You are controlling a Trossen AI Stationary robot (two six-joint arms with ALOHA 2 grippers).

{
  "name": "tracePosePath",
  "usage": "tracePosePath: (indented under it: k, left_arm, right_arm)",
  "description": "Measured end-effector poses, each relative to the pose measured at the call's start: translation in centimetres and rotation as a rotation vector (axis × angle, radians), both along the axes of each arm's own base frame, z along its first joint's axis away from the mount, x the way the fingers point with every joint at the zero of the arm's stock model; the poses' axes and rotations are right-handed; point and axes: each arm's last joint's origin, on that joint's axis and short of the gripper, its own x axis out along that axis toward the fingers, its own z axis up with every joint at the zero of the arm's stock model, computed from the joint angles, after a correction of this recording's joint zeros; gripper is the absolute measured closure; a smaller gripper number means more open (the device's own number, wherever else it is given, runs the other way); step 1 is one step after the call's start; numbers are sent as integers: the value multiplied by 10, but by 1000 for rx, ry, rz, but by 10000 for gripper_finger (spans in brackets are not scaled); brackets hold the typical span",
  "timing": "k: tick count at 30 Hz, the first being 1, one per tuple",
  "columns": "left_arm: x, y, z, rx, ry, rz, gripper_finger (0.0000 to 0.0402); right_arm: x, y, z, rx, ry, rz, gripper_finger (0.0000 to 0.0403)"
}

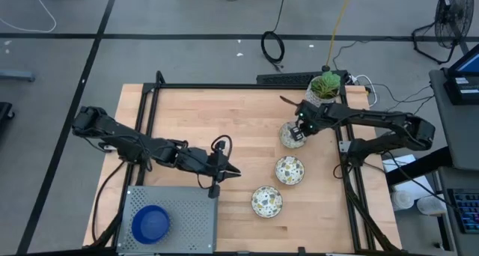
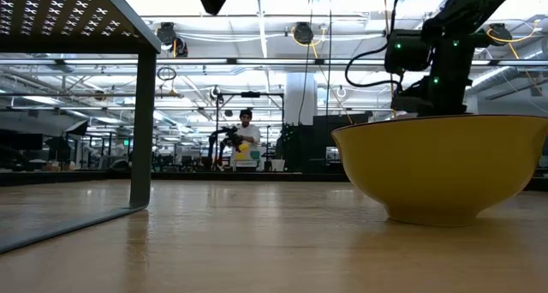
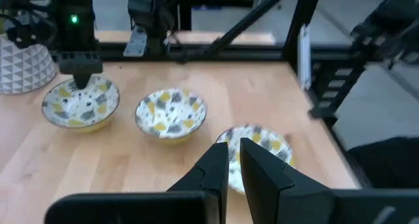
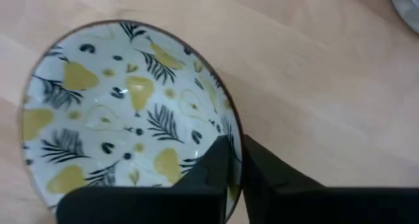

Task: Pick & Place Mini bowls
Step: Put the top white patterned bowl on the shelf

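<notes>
Right end effector (image 1: pixel 299 131) is down over the far patterned bowl (image 1: pixel 293 135), close beside the white plant pot (image 1: pixel 323 89). Right wrist view: its two dark fingers (image 4: pixel 219 160) sit nearly together, pinching that bowl's rim, one finger inside and one outside, so it is closed on the rim. The bowl rests on the wooden counter (image 1: pixel 239 129); white inside with yellow pears and dark leaves.

Left end effector (image 1: pixel 228 170) is mid-counter, pointing toward the bowls, touching nothing. Fingers (image 3: pixel 216 168) are narrow with a thin gap, closed on nothing.

The middle patterned bowl (image 1: pixel 290 170) is ahead of the left end effector, well apart, and nearer the front of the counter than the right one. The near patterned bowl (image 1: pixel 266 201) is beyond the left end effector tip and off to one side. The three patterned bowls form a diagonal line, apart from each other.

A blue bowl (image 1: pixel 150 224) sits on the grey perforated platform (image 1: pixel 191 211), behind and beside the left end effector.

Low view: one bowl's yellow outer wall (image 2: pixel 441 166) fills the foreground; person far off in the room (image 2: pixel 246 139).
</notes>
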Motion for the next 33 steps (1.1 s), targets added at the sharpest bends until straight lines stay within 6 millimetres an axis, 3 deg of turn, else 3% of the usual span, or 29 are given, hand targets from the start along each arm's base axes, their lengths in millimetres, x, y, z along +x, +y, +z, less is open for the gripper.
tracePosePath:
  k: [6,12,20,33]
  left_arm:
    - [10,4,3,65,-115,60,355]
    - [21,15,-4,113,-133,176,355]
    - [24,28,-11,156,-76,243,355]
    - [23,29,-14,362,-37,176,355]
  right_arm:
    - [11,2,15,-202,-134,94,400]
    - [23,19,43,-483,-280,168,402]
    - [40,50,64,-857,-289,271,402]
    - [80,67,85,-1239,-306,462,402]
